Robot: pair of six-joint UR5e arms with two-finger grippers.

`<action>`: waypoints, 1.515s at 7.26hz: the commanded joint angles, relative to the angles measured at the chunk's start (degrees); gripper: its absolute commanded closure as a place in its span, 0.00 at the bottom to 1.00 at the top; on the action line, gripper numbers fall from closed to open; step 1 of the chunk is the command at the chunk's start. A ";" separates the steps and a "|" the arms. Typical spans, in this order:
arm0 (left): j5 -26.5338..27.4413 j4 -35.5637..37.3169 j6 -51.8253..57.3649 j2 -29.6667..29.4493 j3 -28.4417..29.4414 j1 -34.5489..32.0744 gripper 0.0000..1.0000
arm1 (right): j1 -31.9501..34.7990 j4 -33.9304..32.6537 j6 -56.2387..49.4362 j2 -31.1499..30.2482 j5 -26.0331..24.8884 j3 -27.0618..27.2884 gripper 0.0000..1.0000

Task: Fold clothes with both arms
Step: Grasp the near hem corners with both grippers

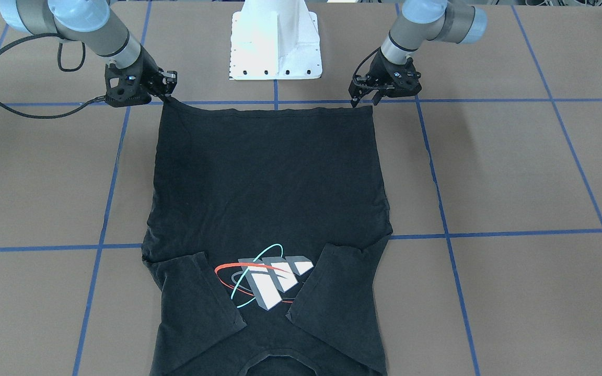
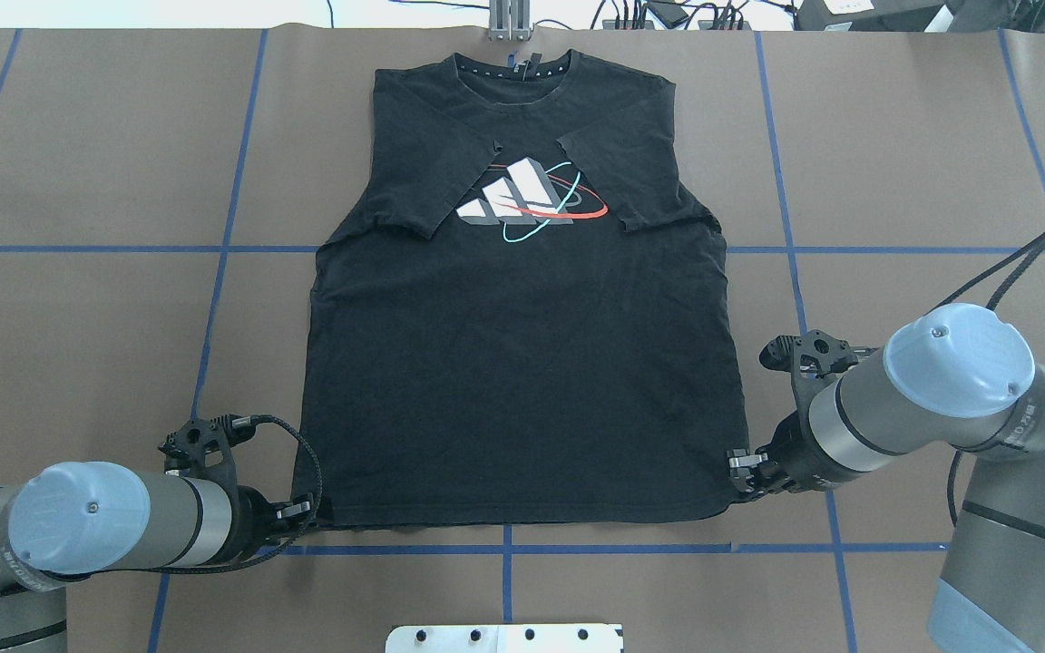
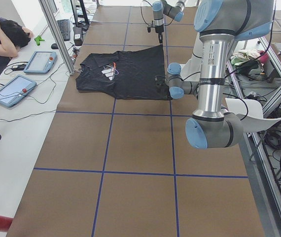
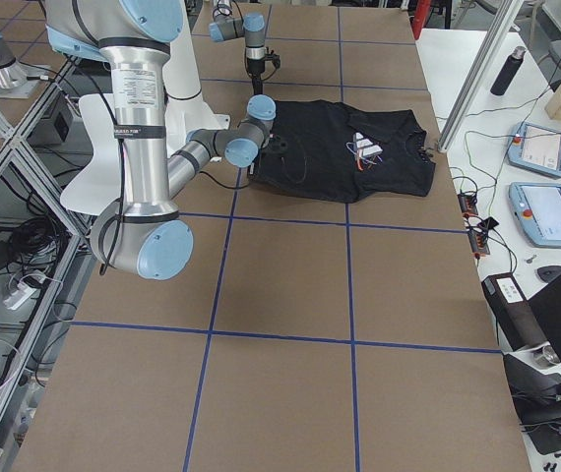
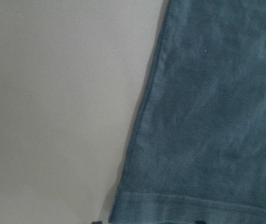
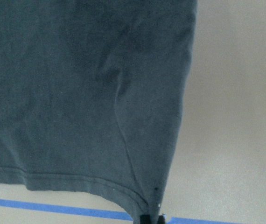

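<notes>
Right end effector: tips closed on the near right corner of the hem. The wrist view shows the cloth drawn to a point at the tips, and that corner rides slightly up off the table. Left end effector: looks spread, with the tips either side of the near left hem corner and not yet pinching, though only slivers of the fingers show in its wrist view. The black T-shirt lies flat, logo up and sleeves tucked in over the chest. Its long axis runs straight away from me: hem nearest, just beyond the blue tape line, collar at the far edge of the table. So the whole garment lies ahead of both end effectors, between them across its width. Each arm is on its own corner with no crossover. My read: the fold has to carry the hem directly forward along that axis toward the collar, both sides level, once the left has a grip.
</notes>
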 commanded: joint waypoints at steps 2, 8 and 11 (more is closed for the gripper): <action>0.09 0.00 0.00 -0.59 0.94 0.01 0.27 | 0.09 0.00 0.00 -0.09 0.00 0.13 1.00; 0.09 0.00 -0.44 -1.82 1.12 -0.34 0.87 | 0.18 0.00 0.00 -0.18 0.00 0.22 1.00; 0.09 0.09 -0.44 -1.74 1.21 -1.13 1.00 | 0.18 0.00 0.00 -0.26 0.00 0.22 1.00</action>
